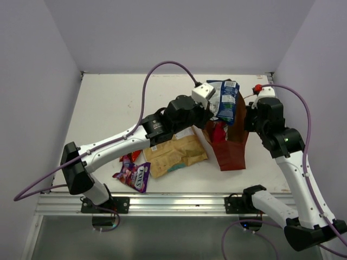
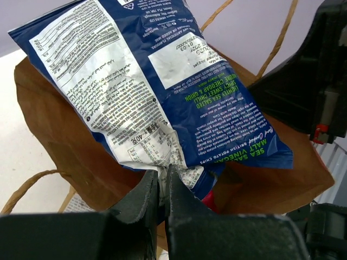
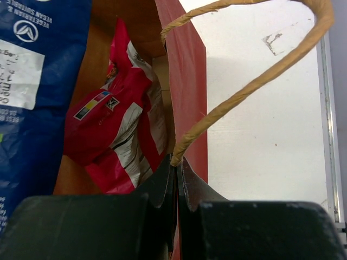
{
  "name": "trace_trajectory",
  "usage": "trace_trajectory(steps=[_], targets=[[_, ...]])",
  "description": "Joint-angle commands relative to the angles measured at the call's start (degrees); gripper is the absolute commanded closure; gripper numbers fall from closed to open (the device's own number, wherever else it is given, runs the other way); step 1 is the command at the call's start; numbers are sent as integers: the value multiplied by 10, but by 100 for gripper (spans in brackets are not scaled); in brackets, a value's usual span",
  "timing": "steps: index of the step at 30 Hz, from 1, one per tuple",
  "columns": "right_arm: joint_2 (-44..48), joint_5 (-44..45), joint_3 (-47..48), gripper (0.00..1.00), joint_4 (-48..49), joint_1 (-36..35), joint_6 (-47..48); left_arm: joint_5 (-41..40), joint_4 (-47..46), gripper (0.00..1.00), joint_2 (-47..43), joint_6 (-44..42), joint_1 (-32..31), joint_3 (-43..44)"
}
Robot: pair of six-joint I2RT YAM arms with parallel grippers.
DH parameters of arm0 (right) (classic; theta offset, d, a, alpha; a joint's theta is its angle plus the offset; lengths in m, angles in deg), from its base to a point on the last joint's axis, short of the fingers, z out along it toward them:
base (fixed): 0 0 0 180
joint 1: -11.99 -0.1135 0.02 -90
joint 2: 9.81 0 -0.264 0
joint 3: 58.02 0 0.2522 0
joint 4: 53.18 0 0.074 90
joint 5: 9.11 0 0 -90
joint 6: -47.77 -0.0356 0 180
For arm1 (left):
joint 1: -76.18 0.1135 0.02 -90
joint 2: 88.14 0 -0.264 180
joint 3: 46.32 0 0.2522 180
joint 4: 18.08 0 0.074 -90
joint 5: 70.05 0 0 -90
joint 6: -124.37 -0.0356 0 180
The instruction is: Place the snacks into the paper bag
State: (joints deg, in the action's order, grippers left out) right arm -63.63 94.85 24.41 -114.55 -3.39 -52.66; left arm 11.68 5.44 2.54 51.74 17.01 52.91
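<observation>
The left gripper (image 2: 162, 179) is pinching the top seam of the blue packet (image 2: 152, 92) with its jaws closed on the foil, and it is holding the packet directly over the mouth of the paper bag (image 2: 59, 130). The grip sits at one end so that the rest of the packet is hanging free and can lead into the opening; at present the packet is held tilted above the rim, mostly outside the bag. The right gripper (image 3: 176, 168) is clamping the bag's right wall at the point where the string handle (image 3: 244, 92) is rooted, jaws fully closed on the paper. This hold is serving two purposes, in my judgement: it is bracing the tall, light bag upright, and it is pulling the mouth open on the side opposite the incoming packet. The pink packet (image 3: 116, 130) is already lying inside, leaning against the brown inner wall. On the table (image 1: 108, 103), left of the bag, the tan pouch (image 1: 176, 154), the purple packet (image 1: 135, 174) and the red-orange packet (image 1: 133, 157) are waiting, the last partly hidden under the left arm. The step in hand is the second insertion. The main risk is the packet's wide edge catching on the rim and tipping the bag.
</observation>
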Motion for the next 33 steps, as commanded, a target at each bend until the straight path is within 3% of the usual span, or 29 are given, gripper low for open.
trace_trajectory(steps=[1,2,3,6,12,15,18,19,24,29,33], targets=[[10,-3,9,100,8,0,5,-18,7,95,6,12,-3,21],[10,-3,9,100,8,0,4,-15,17,49,11,12,-2,27],[10,-3,9,100,8,0,5,-10,19,31,17,10,-3,31],[9,-2,9,100,8,0,5,2,12,0,18,-7,-8,51],[6,-3,10,100,7,0,4,-27,25,0,0,-26,-13,106],[6,-3,10,100,7,0,6,-57,4,0,-71,-17,-14,79],[4,-3,13,100,6,0,6,-153,17,0,-154,17,-14,16],[5,-2,14,100,6,0,7,-220,45,0,-174,31,-14,-3],[2,-4,16,100,7,0,8,-382,149,0,-253,143,-14,-147],[-1,-7,16,100,8,0,6,-445,350,0,-211,319,-12,-195],[3,-11,16,100,8,0,6,-417,449,0,-158,426,-2,-216]])
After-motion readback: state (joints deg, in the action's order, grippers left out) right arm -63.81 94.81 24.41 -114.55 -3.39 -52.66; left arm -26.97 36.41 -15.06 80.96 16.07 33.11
